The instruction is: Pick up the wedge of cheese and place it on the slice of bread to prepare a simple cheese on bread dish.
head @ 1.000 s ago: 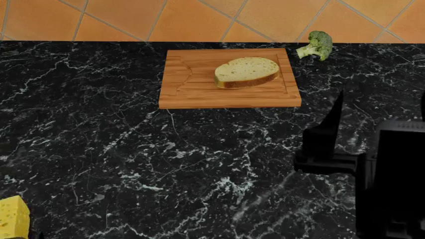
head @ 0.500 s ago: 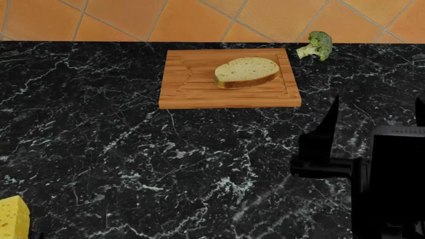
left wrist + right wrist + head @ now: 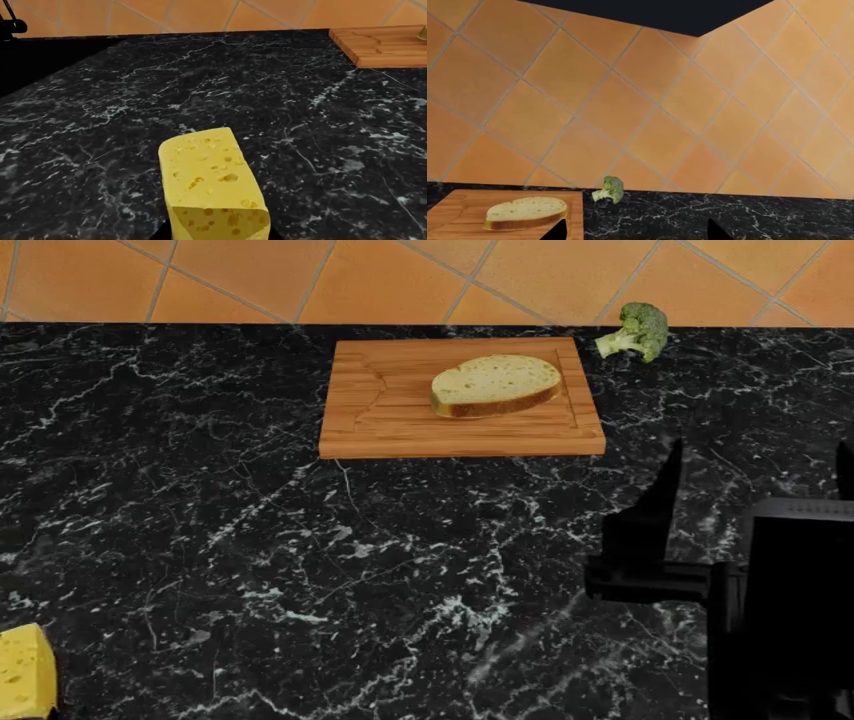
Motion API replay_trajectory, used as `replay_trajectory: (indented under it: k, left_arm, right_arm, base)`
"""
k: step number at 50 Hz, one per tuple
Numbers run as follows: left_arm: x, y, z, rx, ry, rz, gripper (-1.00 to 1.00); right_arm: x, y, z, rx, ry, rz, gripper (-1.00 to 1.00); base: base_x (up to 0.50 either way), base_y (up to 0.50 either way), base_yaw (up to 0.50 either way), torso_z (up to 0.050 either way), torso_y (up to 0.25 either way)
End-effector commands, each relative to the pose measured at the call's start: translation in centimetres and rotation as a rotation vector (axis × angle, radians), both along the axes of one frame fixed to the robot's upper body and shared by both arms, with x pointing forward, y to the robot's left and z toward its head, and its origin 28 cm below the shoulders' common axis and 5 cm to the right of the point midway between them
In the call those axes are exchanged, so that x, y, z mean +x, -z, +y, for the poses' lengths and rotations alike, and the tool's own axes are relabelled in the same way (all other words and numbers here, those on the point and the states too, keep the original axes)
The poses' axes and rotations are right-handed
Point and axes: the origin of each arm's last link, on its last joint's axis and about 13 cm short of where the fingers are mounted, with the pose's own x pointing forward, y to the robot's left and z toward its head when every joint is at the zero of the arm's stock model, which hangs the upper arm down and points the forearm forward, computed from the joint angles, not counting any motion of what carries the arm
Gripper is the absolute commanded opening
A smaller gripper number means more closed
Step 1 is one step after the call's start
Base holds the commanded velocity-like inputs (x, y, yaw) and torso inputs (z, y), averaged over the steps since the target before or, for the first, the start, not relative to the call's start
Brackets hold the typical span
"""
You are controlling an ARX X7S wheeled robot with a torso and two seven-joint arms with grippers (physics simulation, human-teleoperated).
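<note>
One wedge of cheese sits directly ahead of the left wrist camera, close in and held between the left gripper's fingertips, whose dark edges show on either side of it. The right gripper hovers over the marble counter with its jaws apart and nothing between them; one slice of bread lies beyond it and toward the left arm's side, on one cutting board, and one broccoli floret stands beyond it, just off the board's corner. Judged risks: a weak or off-centre hold on the smooth, tapering wedge could let it slip during the long carry to the bread; a tilted release could tip it off the domed slice.
</note>
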Motion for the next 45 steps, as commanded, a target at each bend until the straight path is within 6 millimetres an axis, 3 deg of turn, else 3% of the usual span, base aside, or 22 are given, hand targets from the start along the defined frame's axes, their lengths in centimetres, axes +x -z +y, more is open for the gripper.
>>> replay_trajectory:
  k: [1,14,29,39,45]
  left_arm:
    - [0.3,-2.8,0.1,0.034,0.022,-0.058,-1.0]
    - [3.2,-6.8,-0.8,0.068,0.107,-0.143,-1.0]
    - [5.9,-8.9,-1.9,0.085,0.215,-0.17,-1.0]
    - [8.2,-10.9,-2.7,0.093,0.252,-0.189,-1.0]
    - [9.5,-11.9,-3.5,0.1,0.271,-0.198,-1.0]
  right_arm:
    - [-0.2,-0.1,-0.1,0.002,0.003,-0.007,1.0]
    - [-0.2,-0.1,-0.1,0.003,0.004,-0.01,1.0]
    - [-0.3,-0.3,-0.2,0.004,0.007,-0.013,1.0]
    - [-0.1,-1.1,-0.3,0.006,0.02,-0.021,1.0]
    - [0.3,-2.6,-0.2,-0.01,0.012,-0.043,1.0]
  base:
    - [0.0,0.0,0.0,0.0,0.0]
    - [0.0,0.0,0.0,0.0,0.0]
    - [0.0,0.0,0.0,0.0,0.0]
    - [0.0,0.0,0.0,0.0,0.0]
    - [0.0,0.0,0.0,0.0,0.0]
